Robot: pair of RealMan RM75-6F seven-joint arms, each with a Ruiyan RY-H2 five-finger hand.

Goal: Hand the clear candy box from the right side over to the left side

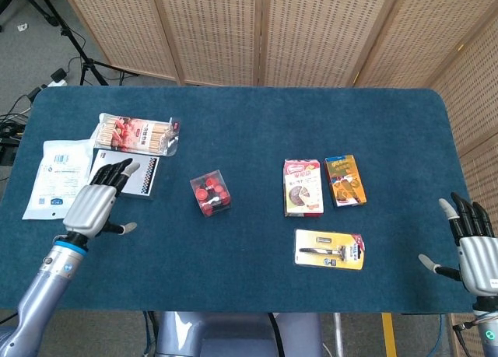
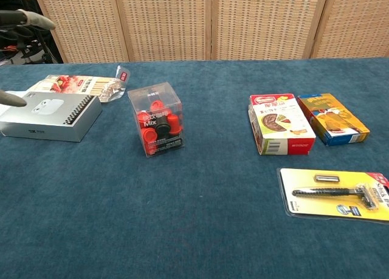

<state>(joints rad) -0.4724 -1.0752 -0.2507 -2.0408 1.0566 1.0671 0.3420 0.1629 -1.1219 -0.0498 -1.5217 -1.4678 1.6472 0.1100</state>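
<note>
Two hands: both hold nothing, each near one end of the table's front edge.
Left hand [image 1: 95, 205]: fingers spread and extended, palm down, above the table [image 1: 249, 124] near its left front part, fingertips over the near edge of the silver box; in the chest view only fingertips [image 2: 27, 19] show at the upper left.
Right hand [image 1: 476, 248]: fingers spread and straight, thumb out to the side, at the right front corner, just off the table's edge.
Clear candy box [image 1: 210, 194]: upright on the blue cloth, left of the table's middle, red and black pieces inside; well apart from both hands, nearer the left one.
Silver box [image 1: 123, 173]: flat near the left edge, between the snack packet and the left hand.
Snack packet [image 1: 138, 134]: lies behind the silver box, touching or just beside it.
White pouch [image 1: 56, 176]: flat at the left edge, beside the silver box.
Red carton [image 1: 303, 187]: right of middle, lying flat.
Orange carton [image 1: 345, 180]: just beside the red carton, on its right.
Razor pack [image 1: 329, 249]: yellow card, in front of the two cartons, towards the front edge.
</note>
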